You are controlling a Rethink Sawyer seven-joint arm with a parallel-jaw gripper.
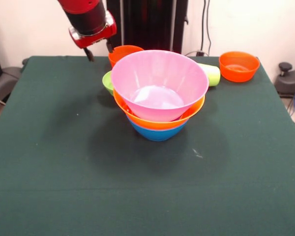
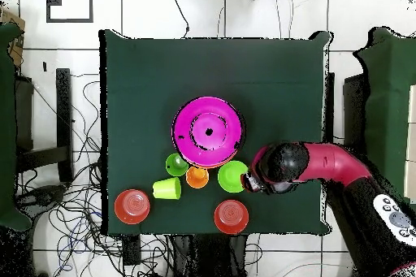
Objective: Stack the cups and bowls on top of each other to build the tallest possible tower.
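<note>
The tower stands mid-table: a large pink bowl (image 1: 157, 83) nested in a yellow-orange bowl (image 1: 160, 122) on a blue bowl (image 1: 157, 132); it also shows in the overhead view (image 2: 208, 132). Behind it are a small green bowl (image 1: 107, 81) (image 2: 232, 175), an orange bowl (image 1: 125, 51) (image 2: 231, 216) and a lime-yellow cup (image 1: 210, 73) (image 2: 167, 188) on its side. An orange cup (image 2: 197, 177) and a green cup (image 2: 176, 164) show only from overhead. My gripper (image 1: 99, 50) hangs open and empty above the table, beside the orange bowl and the green bowl.
Another orange bowl (image 1: 238, 65) (image 2: 132, 206) sits at the far corner of the green table (image 1: 64, 162). My arm (image 2: 325, 164) reaches in over the table's edge. Cables lie on the floor around the table.
</note>
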